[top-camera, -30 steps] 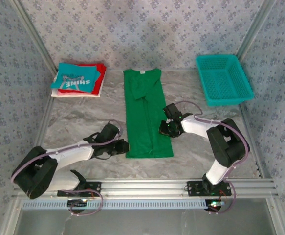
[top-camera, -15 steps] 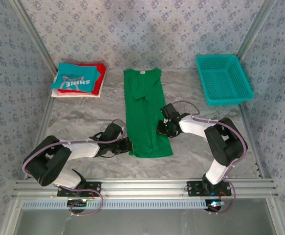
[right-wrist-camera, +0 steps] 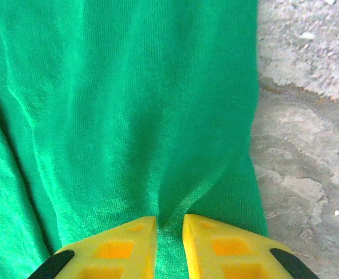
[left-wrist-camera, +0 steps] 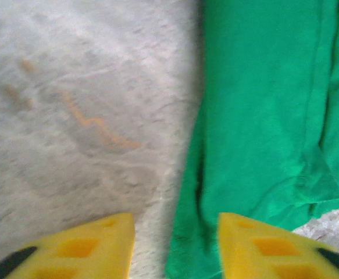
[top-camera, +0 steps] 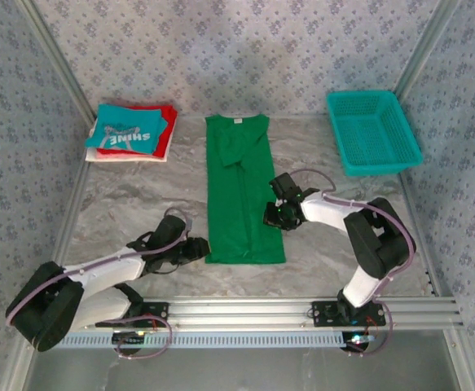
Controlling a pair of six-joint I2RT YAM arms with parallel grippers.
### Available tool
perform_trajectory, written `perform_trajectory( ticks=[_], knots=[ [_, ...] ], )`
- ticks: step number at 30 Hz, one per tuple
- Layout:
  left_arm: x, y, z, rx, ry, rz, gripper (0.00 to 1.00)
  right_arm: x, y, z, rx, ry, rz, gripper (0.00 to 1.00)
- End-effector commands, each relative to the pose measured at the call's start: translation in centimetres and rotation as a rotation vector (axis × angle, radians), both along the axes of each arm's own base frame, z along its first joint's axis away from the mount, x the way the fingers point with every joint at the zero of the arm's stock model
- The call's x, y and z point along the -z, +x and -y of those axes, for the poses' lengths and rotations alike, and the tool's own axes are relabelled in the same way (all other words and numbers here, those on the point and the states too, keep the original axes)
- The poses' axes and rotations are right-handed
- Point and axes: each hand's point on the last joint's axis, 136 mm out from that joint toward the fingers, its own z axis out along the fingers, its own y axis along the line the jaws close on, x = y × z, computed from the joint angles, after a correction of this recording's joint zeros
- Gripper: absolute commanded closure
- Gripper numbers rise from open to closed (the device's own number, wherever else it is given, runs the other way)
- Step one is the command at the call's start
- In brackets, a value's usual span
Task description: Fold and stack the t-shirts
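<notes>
A bright green t-shirt lies flat in a long folded strip at the table's middle, collar at the far end. My left gripper is low at its near left corner, open; the cloth's left edge runs between the yellow fingers without being pinched. At the shirt's right edge my right gripper is shut on a small raised fold of green cloth, the fingers nearly together. A folded teal shirt tops a stack with a red shirt at the far left.
A teal mesh basket stands at the far right. Patterned walls with metal posts close in the marbled table on three sides. An aluminium rail carries both arm bases at the near edge.
My left gripper closed at the shirt's near left corner, then opened and drew back slightly left; that corner now lies a little further left. The right gripper stayed put.
</notes>
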Motion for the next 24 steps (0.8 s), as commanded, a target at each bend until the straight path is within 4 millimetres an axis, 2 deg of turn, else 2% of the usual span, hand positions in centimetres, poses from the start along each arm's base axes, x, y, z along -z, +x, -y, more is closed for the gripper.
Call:
perform_trajectory(
  ticks=[1,7,13,17,24],
  knots=[
    [1.4,-0.9,-1.6,-0.024,0.071,-0.043,0.52,1.8,-2.6,2.6,0.016,-0.101,-0.095,0.77],
    [0.7,-0.8,-0.7,0.027,0.044,-0.021,0.52,-0.3,-4.2,3.1,0.004,-0.066,-0.066,0.72],
    [0.3,-0.7,0.6,0.088,0.004,-0.012,0.52,-2.4,-7.0,3.2,-0.027,0.034,-0.028,0.55],
    [0.1,-0.6,1.7,0.127,-0.014,-0.004,0.54,-1.7,-9.0,4.2,-0.002,0.048,-0.056,0.47],
    [0.5,-0.6,3.3,0.181,-0.006,-0.004,0.56,-0.1,-11.2,3.5,-0.026,0.12,-0.117,0.44]
  ],
)
